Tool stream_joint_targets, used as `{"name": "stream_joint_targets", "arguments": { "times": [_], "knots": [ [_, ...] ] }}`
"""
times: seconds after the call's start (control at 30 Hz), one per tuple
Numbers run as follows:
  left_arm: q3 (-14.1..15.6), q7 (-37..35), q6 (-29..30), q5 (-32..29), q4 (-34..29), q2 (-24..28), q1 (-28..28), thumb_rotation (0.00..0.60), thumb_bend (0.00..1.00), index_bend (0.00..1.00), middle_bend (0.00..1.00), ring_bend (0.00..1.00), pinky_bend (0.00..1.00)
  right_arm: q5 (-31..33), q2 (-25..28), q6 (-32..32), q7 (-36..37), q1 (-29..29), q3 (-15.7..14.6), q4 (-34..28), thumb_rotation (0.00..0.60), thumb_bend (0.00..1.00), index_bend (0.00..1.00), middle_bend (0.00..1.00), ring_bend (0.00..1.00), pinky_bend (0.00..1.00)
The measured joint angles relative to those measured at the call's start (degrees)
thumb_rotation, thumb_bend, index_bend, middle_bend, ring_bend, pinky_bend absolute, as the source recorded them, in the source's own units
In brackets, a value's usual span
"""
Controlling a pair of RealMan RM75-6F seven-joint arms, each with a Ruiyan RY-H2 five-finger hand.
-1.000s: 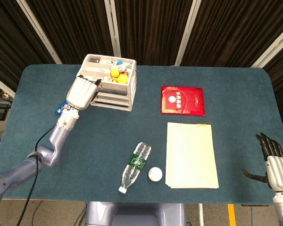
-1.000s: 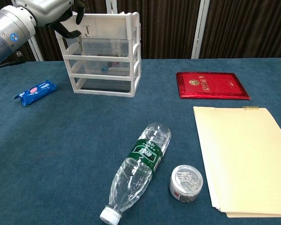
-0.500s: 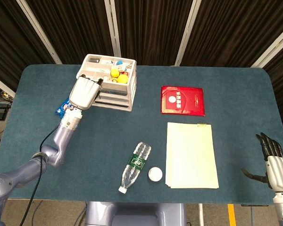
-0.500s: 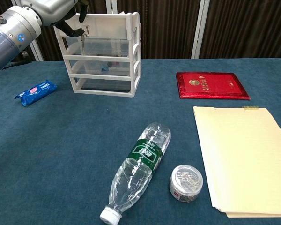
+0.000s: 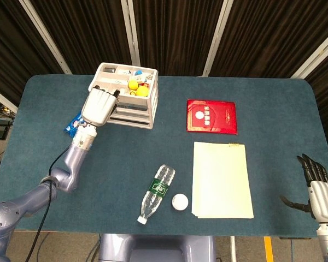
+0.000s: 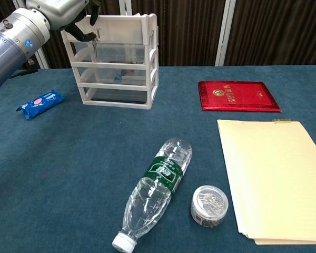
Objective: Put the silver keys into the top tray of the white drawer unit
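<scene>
head view: my left hand [image 5: 100, 105] sits at the white drawer unit's [image 5: 132, 103] front left corner, right hand [image 5: 320, 192] idle, spread, empty. chest view: silver keys [image 6: 96, 38] pinched, dangling outside the top tray; i'd lift clear of the rim before releasing.

left hand [image 5: 99, 106] silver-white shell, black fingertips; blue-grey arm, black cable; right hand [image 5: 318, 190] alike.

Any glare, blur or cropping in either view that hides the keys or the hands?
Head view: sharp, even light; left hand covers the white drawer unit's near corner. Chest view: left hand cropped at the top edge; small silver keys barely resolved; right hand absent.
</scene>
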Motion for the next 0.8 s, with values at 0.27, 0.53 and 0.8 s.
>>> {"name": "stream_joint_targets", "arguments": {
  "times": [0.27, 0.53, 0.8],
  "knots": [
    [-0.1, -0.5, -0.2, -0.1, 1.2, -1.0, -0.6, 0.6, 0.24, 0.56, 0.94, 0.85, 0.77, -0.1, 0.0, 0.1, 0.1, 0.0, 0.0, 0.0, 0.6, 0.0, 0.0, 0.0, 0.0, 0.0],
    [-0.1, -0.5, -0.3, 0.0, 2.2, -1.9, -1.1, 0.6, 0.23, 0.56, 0.94, 0.85, 0.77, -0.2, 0.1, 0.2, 0.4, -0.1, 0.0, -0.1, 0.6, 0.0, 0.0, 0.0, 0.0, 0.0],
    [-0.6, -0.8, -0.1, -0.3, 3.1, -2.5, -1.6, 0.6, 0.23, 0.57, 0.95, 0.85, 0.77, -0.3, 0.2, 0.3, 0.6, -0.1, 0.0, -0.2, 0.6, 0.0, 0.0, 0.0, 0.0, 0.0]
  ]
}}
